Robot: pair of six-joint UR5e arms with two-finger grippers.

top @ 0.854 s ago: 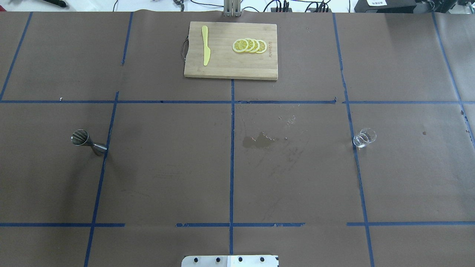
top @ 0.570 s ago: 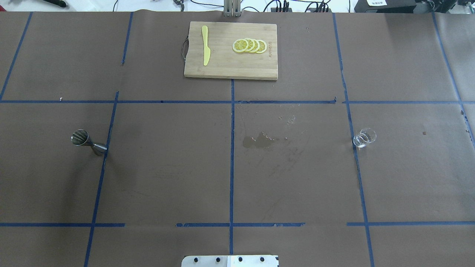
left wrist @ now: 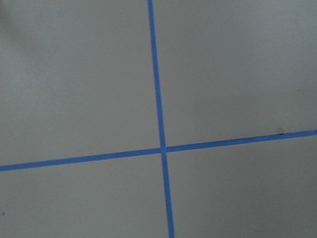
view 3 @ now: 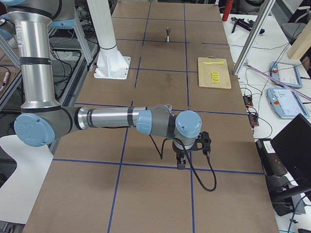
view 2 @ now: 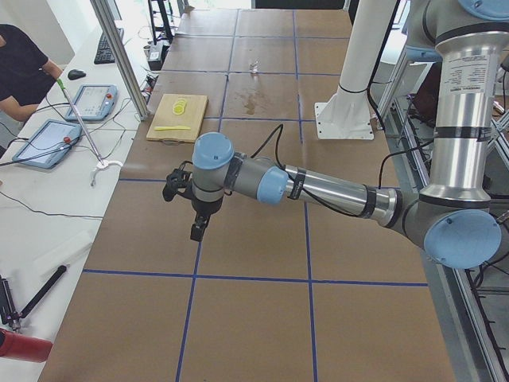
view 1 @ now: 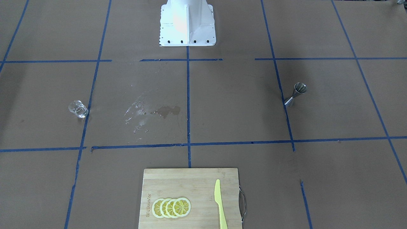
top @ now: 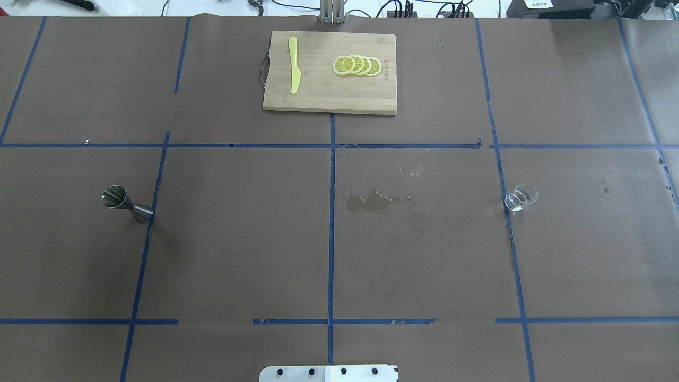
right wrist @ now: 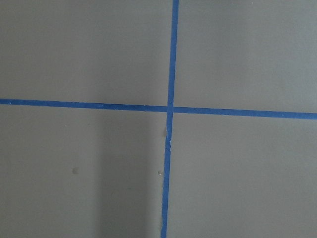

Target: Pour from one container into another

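Note:
The clear glass cup point(top: 521, 197) point(view 1: 78, 109) stands on the table's right half, and the silver hourglass jigger point(top: 127, 203) point(view 1: 295, 94) stands upright on the left half. Neither arm reaches into the overhead or front views. In the exterior left view my left gripper point(view 2: 196, 231) hangs over the table's left end, far from the cup point(view 2: 254, 68). In the exterior right view my right gripper point(view 3: 181, 164) hangs over the right end, far from the jigger point(view 3: 167, 34). I cannot tell whether either is open or shut. Both wrist views show only brown paper and blue tape.
A wooden cutting board point(top: 330, 71) at the far middle carries a yellow knife point(top: 294, 64) and lemon slices point(top: 356, 65). A wet patch point(top: 366, 201) marks the table's centre. The white robot base point(view 1: 187, 22) stands at the near edge. A person sits by tablets point(view 2: 46, 142).

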